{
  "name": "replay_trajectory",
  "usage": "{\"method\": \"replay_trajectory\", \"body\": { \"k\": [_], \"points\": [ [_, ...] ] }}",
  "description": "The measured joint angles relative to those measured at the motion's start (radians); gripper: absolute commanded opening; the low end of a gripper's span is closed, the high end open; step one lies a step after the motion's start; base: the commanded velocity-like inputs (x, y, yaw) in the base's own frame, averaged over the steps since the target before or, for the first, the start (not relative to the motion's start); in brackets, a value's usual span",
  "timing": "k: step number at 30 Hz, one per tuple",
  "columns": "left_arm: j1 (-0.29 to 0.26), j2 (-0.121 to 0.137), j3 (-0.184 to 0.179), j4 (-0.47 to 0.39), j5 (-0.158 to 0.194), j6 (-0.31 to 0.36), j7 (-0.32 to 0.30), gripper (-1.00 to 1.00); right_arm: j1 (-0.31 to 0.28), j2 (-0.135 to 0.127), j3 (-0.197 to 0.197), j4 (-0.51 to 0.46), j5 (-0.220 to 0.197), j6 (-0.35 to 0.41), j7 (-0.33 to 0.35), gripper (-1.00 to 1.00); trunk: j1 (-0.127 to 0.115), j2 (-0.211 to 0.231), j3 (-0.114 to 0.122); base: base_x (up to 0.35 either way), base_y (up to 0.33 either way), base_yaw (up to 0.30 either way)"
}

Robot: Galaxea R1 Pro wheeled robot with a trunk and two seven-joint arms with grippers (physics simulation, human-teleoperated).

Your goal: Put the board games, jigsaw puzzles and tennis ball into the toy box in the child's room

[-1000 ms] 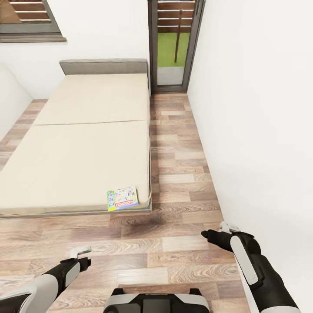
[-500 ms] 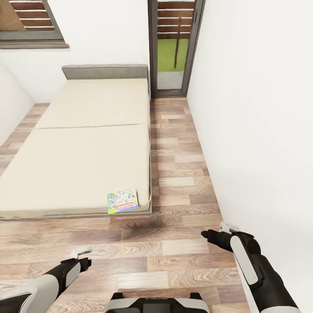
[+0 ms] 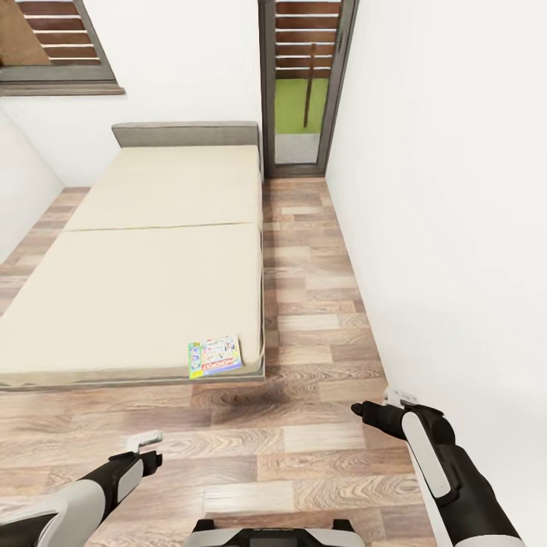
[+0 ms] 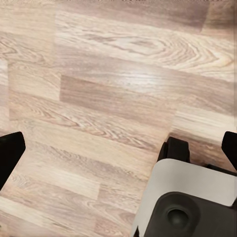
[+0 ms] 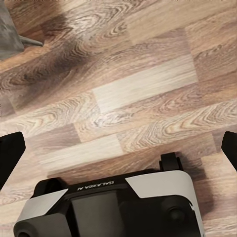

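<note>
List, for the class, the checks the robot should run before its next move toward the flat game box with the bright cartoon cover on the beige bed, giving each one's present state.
1. Target in sight: the flat green-and-white cartoon-covered game box lies at the near right corner of the beige mattress: ok.
2. Left gripper free: wrist view shows its fingers wide apart over bare floor, holding nothing: ok.
3. Right gripper free: fingers wide apart, nothing between them: ok.
4. Path: bare wood plank floor between robot and bed: ok.
5. Box within reach: both grippers are short of the bed edge: not ok.
6. Second game on the bed: cannot tell.
</note>
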Motion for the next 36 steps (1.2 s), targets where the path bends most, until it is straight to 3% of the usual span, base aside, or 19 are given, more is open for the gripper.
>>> {"method": "replay_trajectory", "body": {
  "k": [7, 13, 30, 36],
  "points": [
    [0.012, -0.012, 0.0, 0.001, -0.001, -0.013, 0.0, 1.0, 0.0, 0.0, 0.0, 0.0, 0.0, 0.0, 0.0, 1.0, 0.0, 0.0, 0.012, 0.0, 0.0, 0.0],
    [0.046, -0.037, 0.001, 0.001, -0.001, -0.046, 0.0, 1.0, 0.0, 0.0, 0.0, -0.001, -0.001, 0.0, 0.0, 1.0, 0.0, 0.0, 0.021, 0.0, 0.0, 0.0],
    [0.085, -0.044, 0.0, 0.003, 0.001, -0.075, 0.001, 1.0, 0.0, -0.001, -0.012, 0.003, -0.013, -0.004, 0.002, 1.0, 0.0, 0.0, 0.05, 0.0, 0.0, 0.0],
    [0.101, -0.058, 0.001, 0.007, 0.001, -0.075, 0.0, 1.0, -0.001, -0.003, -0.014, 0.029, -0.008, -0.01, 0.003, 1.0, 0.0, 0.0, 0.06, 0.0, 0.0, 0.0]
  ]
}}
